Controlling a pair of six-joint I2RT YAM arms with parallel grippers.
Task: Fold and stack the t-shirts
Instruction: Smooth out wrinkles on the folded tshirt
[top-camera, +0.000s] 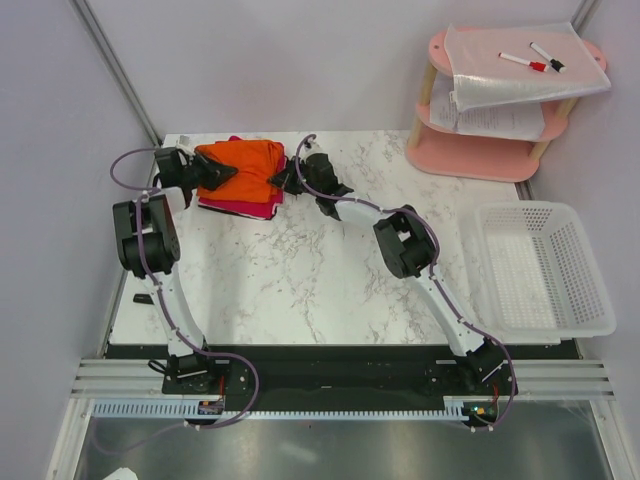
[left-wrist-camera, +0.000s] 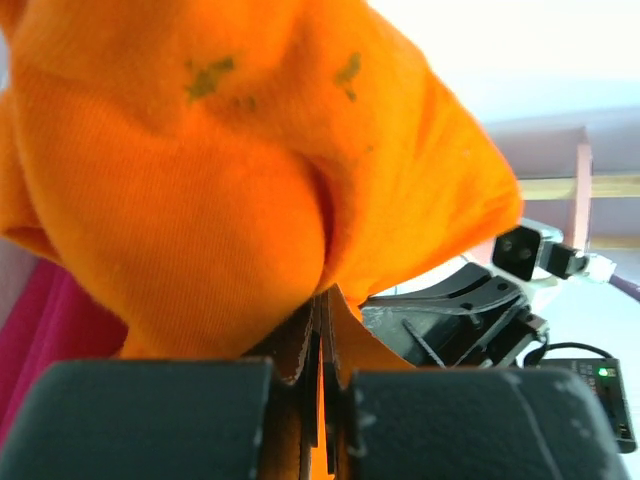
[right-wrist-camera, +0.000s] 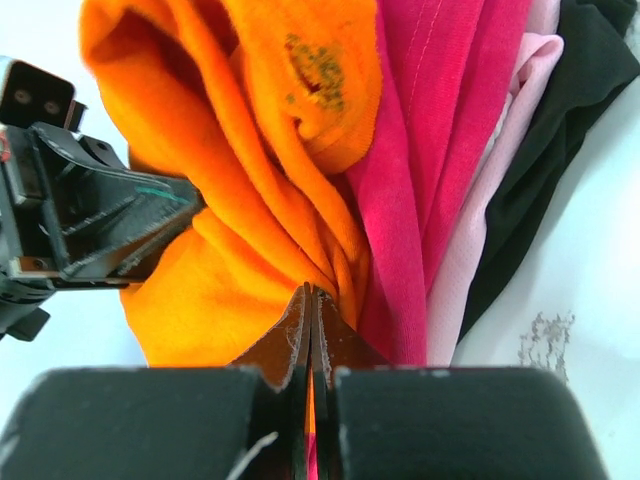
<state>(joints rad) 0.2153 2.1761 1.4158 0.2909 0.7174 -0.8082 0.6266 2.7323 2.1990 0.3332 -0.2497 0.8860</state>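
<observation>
**Item 1: orange t-shirt** (top-camera: 240, 160). Bunched on top of a stack (top-camera: 240, 205) of folded garments, at about 11 o'clock on the marble worktop (top-camera: 300, 280). A dark speckled print shows in its folds.

**Item 2: stack layers, right wrist view.** Under the orange lie a magenta t-shirt (right-wrist-camera: 420, 150), a pale pink garment (right-wrist-camera: 480, 220) and a black garment (right-wrist-camera: 560, 130).

**Item 3: left claw** (top-camera: 215, 172). At the stack's 9 o'clock side. Its jaws are pressed together, with a fold of the orange t-shirt pinched between them (left-wrist-camera: 320, 300).

**Item 4: right claw** (top-camera: 285, 178). At the stack's 3 o'clock side, facing the left one. Its jaws are likewise drawn tight on orange cloth (right-wrist-camera: 312, 295), just beside the magenta layer.

**Item 5: white mesh basket** (top-camera: 590, 300). At 3 o'clock on the worktop, well apart from the stack.

**Item 6: pink tiered shelf** (top-camera: 470, 160). At 1 o'clock on the worktop, carrying paper sheets (top-camera: 500, 85) and two markers (top-camera: 522, 61).
</observation>
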